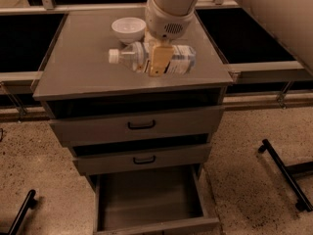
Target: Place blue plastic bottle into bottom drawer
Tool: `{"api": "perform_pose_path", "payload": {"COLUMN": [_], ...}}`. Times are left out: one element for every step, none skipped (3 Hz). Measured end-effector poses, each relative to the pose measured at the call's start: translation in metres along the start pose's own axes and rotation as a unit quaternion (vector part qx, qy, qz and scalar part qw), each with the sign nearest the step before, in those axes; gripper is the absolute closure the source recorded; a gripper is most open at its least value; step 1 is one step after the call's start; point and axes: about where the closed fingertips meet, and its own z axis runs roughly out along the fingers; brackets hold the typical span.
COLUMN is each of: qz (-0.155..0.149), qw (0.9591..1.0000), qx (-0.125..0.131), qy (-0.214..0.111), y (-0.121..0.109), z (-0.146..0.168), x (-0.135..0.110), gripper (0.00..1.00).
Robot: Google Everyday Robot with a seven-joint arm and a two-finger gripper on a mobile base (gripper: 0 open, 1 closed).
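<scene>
Cabinet top (pixel 78 67) sits under my gripper (pixel 159 62), clamped on the blue plastic bottle (pixel 181 61), held sideways near the front edge, white bowl (pixel 128 28) behind. Transport step, I reckon. Next: carry forward past the edge, lower into the open bottom drawer (pixel 146 199).

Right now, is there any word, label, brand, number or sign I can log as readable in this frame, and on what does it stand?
No text here can be read.
Wrap label on the blue plastic bottle, which the pincer grips over the cabinet top: print too blurred to read.
White bowl: no markings visible.
Bottom drawer, open: no markings visible.
</scene>
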Motion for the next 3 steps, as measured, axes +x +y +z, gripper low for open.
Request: {"api": "perform_pose_path", "payload": {"qz": [0.040, 0.055, 0.061], "qw": [0.9992, 0.9983, 0.9965], "qx": [-0.008, -0.009, -0.027], "qy": [0.002, -0.015, -0.050], "y": [0.011, 0.021, 0.055], "z": [0.006, 0.024, 0.070], "x": [-0.002, 0.002, 0.001], "gripper": [1.00, 1.00, 1.00]}}
